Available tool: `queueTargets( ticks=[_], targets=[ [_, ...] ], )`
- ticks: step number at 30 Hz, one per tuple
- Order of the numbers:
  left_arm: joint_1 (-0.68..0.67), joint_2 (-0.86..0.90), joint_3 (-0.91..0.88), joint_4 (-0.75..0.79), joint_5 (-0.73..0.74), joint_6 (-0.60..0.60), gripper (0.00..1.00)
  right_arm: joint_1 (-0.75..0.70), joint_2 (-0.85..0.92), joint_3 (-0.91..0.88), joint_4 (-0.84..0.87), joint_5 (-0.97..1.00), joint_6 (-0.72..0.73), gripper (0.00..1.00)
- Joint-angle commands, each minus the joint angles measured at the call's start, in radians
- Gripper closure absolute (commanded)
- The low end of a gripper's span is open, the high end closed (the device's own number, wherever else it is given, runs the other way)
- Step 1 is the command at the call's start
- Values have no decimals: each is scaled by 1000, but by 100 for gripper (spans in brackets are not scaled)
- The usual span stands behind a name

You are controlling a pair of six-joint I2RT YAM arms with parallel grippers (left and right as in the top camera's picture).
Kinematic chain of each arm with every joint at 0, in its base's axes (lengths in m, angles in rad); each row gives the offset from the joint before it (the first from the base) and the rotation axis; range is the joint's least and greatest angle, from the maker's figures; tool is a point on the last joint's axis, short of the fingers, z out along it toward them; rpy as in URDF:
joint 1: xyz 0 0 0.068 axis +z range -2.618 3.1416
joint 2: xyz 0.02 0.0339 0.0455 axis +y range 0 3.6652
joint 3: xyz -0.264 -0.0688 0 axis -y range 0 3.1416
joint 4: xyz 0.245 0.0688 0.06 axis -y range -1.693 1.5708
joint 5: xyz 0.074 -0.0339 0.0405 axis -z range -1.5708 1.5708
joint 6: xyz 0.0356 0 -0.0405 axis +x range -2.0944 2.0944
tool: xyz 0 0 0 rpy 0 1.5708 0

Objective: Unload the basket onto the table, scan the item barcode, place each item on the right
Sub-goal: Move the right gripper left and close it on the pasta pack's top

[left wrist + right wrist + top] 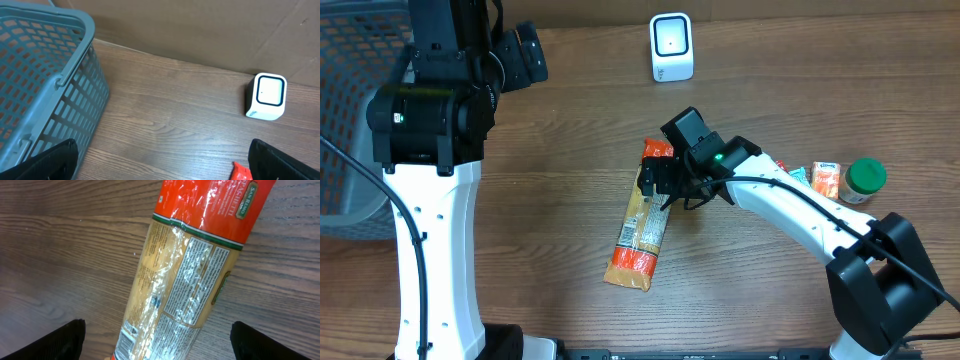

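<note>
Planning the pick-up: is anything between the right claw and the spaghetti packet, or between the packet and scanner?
Nothing visible. The open right claw hangs right over the spaghetti packet; only table shows between it and the white scanner.

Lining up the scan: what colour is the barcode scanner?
The barcode scanner is white, dark-sided; best in the left wrist view.

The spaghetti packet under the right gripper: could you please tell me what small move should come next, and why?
Probably lower the right gripper straight down and close it on the spaghetti packet. Its jaws stand open either side of the packet, which lies flat on the table, ungripped and well short of the scanner.
</note>
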Motion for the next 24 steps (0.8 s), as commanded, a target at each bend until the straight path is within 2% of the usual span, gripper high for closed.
queueTargets(
  ticks=[1, 4, 15, 21, 24],
  targets=[
    [4, -3, 10, 0, -10, 19, 0, 0, 16, -5, 13, 11, 18, 5],
    [4, -3, 10, 1, -10, 19, 0, 0, 18, -6, 33, 14, 23, 0],
    [4, -3, 10, 1, -10, 19, 0, 1, 19, -6, 110, 24, 58, 0],
    [4, -3, 10, 1, -10, 19, 0, 10, 42, -17, 108, 127, 213, 10],
    [4, -3, 10, 0, -10, 19, 0, 23, 73, -27, 131, 145, 237, 12]
  ],
)
